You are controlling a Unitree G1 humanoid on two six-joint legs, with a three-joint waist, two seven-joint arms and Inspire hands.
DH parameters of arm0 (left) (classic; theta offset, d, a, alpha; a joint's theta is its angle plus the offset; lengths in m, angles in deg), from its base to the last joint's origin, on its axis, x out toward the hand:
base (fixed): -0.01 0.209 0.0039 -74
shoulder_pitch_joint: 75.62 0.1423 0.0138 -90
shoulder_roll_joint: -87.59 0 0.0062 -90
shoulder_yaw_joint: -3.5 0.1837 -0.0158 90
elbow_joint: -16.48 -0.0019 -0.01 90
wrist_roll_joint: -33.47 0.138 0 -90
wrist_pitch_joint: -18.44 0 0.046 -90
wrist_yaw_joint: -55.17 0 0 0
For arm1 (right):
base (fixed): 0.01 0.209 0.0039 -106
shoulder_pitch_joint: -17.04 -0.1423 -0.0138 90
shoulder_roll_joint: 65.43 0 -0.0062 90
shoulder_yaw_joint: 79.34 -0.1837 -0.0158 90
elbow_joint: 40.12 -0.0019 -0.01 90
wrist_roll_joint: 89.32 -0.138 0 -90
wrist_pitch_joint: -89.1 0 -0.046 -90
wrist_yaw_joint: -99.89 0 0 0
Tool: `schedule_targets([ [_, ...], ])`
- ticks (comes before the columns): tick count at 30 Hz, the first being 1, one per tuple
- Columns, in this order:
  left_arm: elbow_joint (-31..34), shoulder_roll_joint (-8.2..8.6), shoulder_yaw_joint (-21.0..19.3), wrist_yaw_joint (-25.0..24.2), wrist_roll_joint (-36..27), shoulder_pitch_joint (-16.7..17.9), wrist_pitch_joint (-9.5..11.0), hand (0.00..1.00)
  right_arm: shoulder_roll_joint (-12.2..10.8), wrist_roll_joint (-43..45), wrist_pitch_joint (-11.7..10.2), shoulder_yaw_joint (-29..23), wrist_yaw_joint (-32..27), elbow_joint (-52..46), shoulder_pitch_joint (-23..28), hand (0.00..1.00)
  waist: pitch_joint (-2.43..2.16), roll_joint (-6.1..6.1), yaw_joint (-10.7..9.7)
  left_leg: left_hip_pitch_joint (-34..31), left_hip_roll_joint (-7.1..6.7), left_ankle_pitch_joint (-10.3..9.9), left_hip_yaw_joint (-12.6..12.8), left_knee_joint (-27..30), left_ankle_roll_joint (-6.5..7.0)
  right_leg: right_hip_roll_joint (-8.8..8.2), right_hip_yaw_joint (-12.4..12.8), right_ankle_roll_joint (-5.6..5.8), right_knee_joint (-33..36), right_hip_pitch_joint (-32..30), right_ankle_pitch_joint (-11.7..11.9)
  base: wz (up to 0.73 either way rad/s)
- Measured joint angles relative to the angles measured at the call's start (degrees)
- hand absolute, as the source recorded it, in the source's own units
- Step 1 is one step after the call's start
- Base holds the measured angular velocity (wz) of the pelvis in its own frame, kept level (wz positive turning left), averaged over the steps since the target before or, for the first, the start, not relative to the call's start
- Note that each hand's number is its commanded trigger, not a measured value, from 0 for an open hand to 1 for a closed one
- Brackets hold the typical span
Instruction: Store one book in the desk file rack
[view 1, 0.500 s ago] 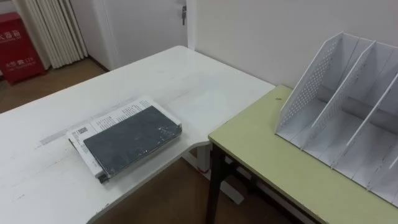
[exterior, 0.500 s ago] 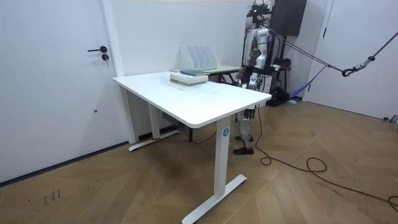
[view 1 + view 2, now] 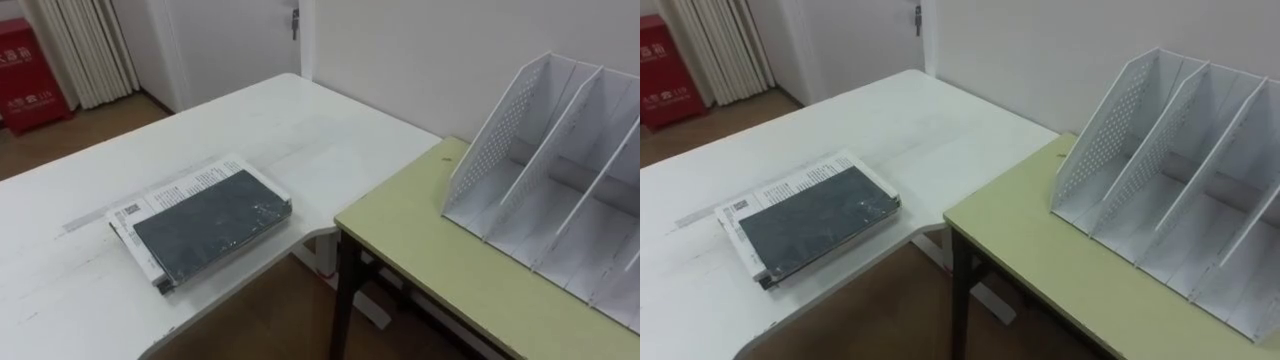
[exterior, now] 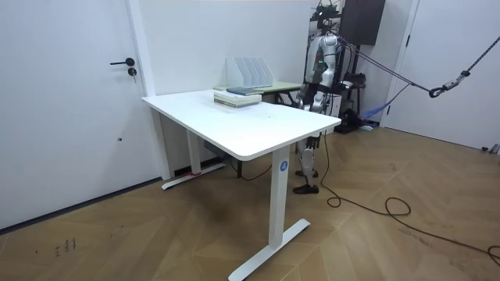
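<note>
Dark book [image 3: 210, 222] flat, lengthwise toward rack [image 3: 560, 170]

At lower left of the frame, a book [image 3: 212, 222] atop a second book [image 3: 165, 190] on the large bench [image 3: 310, 130], file rack [image 3: 560, 170] at right on the smaller bench [image 3: 430, 250] just beside it

Office: white desk [image 3: 300, 120], file rack [image 3: 500, 125].

We see a green table [image 3: 420, 240] carrying the white file rack [image 3: 540, 170] towards its right end. Just left of that table stands a white desk [image 3: 300, 120]. On the desk, near the table's corner, lies a printed book [image 3: 170, 192] with a dark book [image 3: 210, 225] stacked flat on top.
</note>
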Motion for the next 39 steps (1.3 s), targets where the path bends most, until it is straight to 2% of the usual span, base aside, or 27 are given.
schedule_targets([
  [7,0.0,0.0,0.0,0.0,0.0,0.1,1.5,0.0,0.0,0.0,-0.7,-0.6,0.5,0.0,0.2,0.0,0.0,0.04,-0.1,0.0,0.0,0.0,-0.1,0.0,0.0,-0.01,-0.1,0.0,0.1,0.0,-0.1,0.0],
  [18,0.3,0.0,0.9,1.9,0.9,0.1,3.8,0.0,-0.3,0.8,-3.4,-0.5,-0.3,0.4,0.6,0.0,0.01,0.03,-0.7,0.2,-0.05,0.0,-0.1,-0.1,0.0,-0.01,0.1,0.06,0.2,0.2,-0.2,0.0],
  [24,7.5,-0.6,2.4,2.4,6.9,-0.1,4.9,0.0,-0.3,1.3,-5.1,-0.4,-0.1,0.5,0.6,0.0,0.04,-0.18,-1.7,-0.4,-0.4,0.0,-1.1,0.0,0.01,-0.03,0.0,0.03,0.2,-0.1,-0.3,0.07],
  [25,9.4,-1.07,3.0,2.4,8.4,-0.2,5.0,0.0,-0.3,1.9,-5.5,-0.5,-0.1,0.9,0.2,0.0,0.14,-0.55,-2.1,-0.5,-0.47,0.0,-1.2,0.0,0.02,-0.06,0.1,0.01,0.1,-0.1,-0.3,0.0],
  [27,11.8,-1.83,4.6,2.4,11.4,-0.2,5.3,0.0,-0.3,2.9,-5.6,-0.5,0.0,2.3,-1.5,0.0,0.64,-0.65,-3.2,-0.7,-0.57,0.0,-1.2,-0.1,0.05,-0.11,0.1,0.03,0.1,-0.3,-0.3,0.0],
  [29,17.2,-2.71,5.9,2.4,16.1,-0.2,5.6,0.0,-0.3,4.4,-6.4,-0.5,0.5,2.2,-2.1,0.0,0.78,-0.78,-3.8,-1.8,-0.63,0.1,-1.2,0.0,0.15,-0.1,0.1,0.07,0.2,-1.5,-0.3,0.0],
  [33,24.9,-3.73,8.2,3.6,19.3,-1.2,7.6,0.0,-0.2,5.5,-7.5,-0.5,1.2,2.1,-2.5,0.0,0.7,-0.85,-5.0,-1.9,-1.0,0.2,-1.2,-0.7,0.31,-0.35,0.3,0.13,0.2,-1.8,-0.2,0.0],
  [37,28.4,-3.87,11.9,3.6,21.1,-2.2,7.8,0.0,-0.2,5.4,-7.5,-0.3,1.4,1.9,-2.7,0.0,0.4,-0.33,-6.3,-1.6,-1.14,0.2,-0.9,-1.4,0.35,-0.55,0.4,0.14,0.1,-1.8,-0.2,-0.02],
  [38,29.2,-3.58,12.7,3.6,21.3,-2.7,8.5,0.0,-0.2,5.5,-7.6,-0.3,1.2,1.9,-2.7,0.0,0.28,-0.14,-6.5,-1.4,-1.18,0.3,-0.8,-1.8,0.43,-0.59,0.6,0.15,0.1,-1.9,-0.2,-0.05],
  [39,29.8,-2.53,13.5,3.8,21.1,-3.3,9.4,0.0,-0.2,5.4,-7.6,-0.3,1.0,1.9,-2.7,0.0,0.25,-0.09,-6.6,-1.3,-1.26,0.3,-0.8,-1.9,0.47,-0.65,0.6,0.17,0.1,-1.9,-0.2,-0.03],
])
